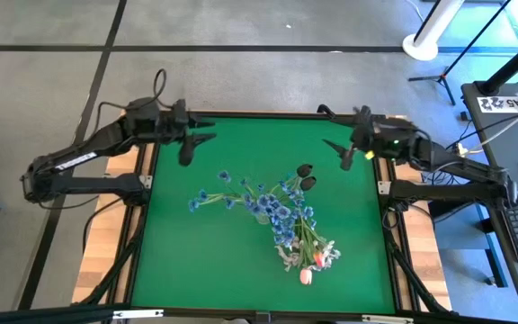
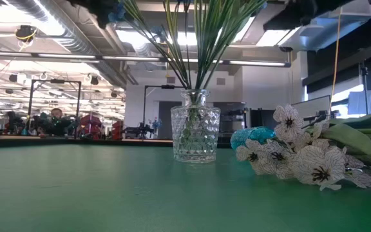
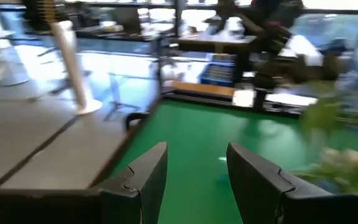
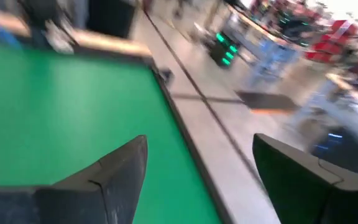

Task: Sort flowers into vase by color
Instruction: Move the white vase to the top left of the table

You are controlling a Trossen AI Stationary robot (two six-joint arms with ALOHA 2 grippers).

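Vase: a cut-glass vase (image 2: pixel 196 126) stands upright on the green table (image 1: pixel 169 261), near the middle, so either arm can reach it.
Stems in vase: long green stems (image 2: pixel 192 45) fan up out of its neck; from above, blue blossoms (image 1: pixel 281 216) spread over it and two dark buds (image 1: pixel 306 175) point toward the far edge.
Flowers still out: a cluster of white flowers (image 2: pixel 301 158) lies flat on the table beside the vase, with a pink bud (image 1: pixel 306 276) at the near end of the heap. They look unsorted, so the task seems partly done.
Left gripper: the left gripper (image 1: pixel 200 140) hangs above the far left corner of the table, well apart from the flowers, fingers (image 3: pixel 145 177) spread apart and holding nothing.
Right gripper: the right gripper (image 1: pixel 337 147) hangs above the far right corner, jaws wide and empty, pointing inward toward the table.
Arm pose: both arms are moving, their grippers held out over the table's far corners, which leaves the middle free.
Next move, likely: one arm reaches for a loose stem.
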